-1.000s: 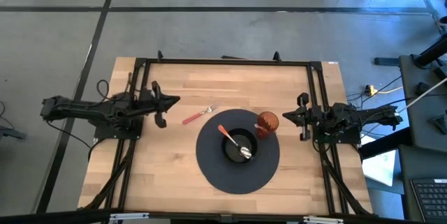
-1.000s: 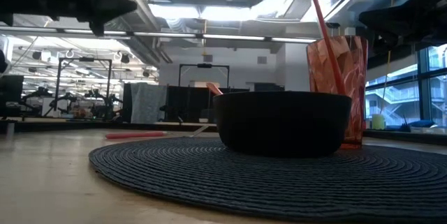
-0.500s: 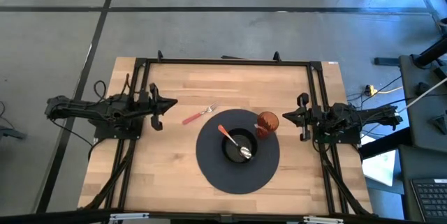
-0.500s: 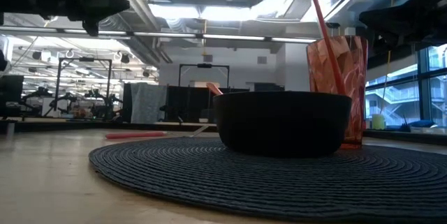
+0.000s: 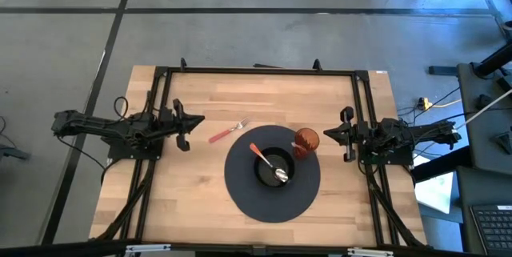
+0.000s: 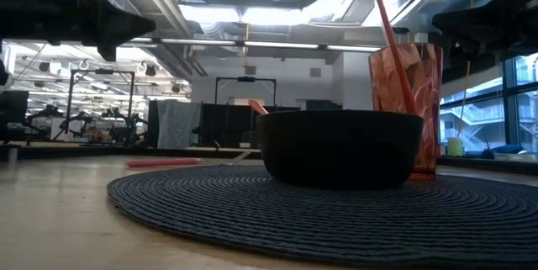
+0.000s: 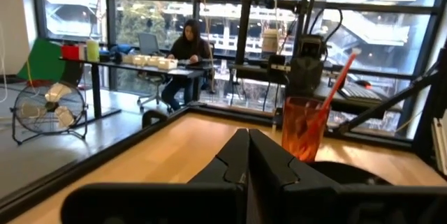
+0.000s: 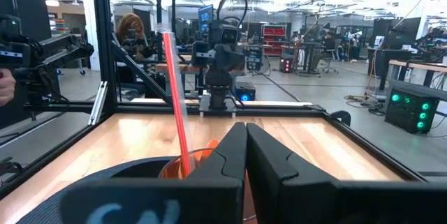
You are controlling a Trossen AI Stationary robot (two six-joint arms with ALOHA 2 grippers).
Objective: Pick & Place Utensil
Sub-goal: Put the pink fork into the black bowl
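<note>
Red-handled, with thin metal tines, the fork (image 5: 229, 131) lies flat on the bare wood table (image 5: 200, 193), just off the woven dark round mat (image 5: 240, 193). On that mat a black bowl (image 5: 273, 169) holds a spoon (image 5: 268, 164) with an orange handle, and a ribbed orange tumbler (image 5: 306, 140) with a red straw (image 6: 387, 30) stands touching the bowl. My left gripper (image 5: 195, 118), fingers pressed together, hangs level near the fork. My right gripper (image 5: 327, 134), likewise closed and empty, waits beside the tumbler.
</note>
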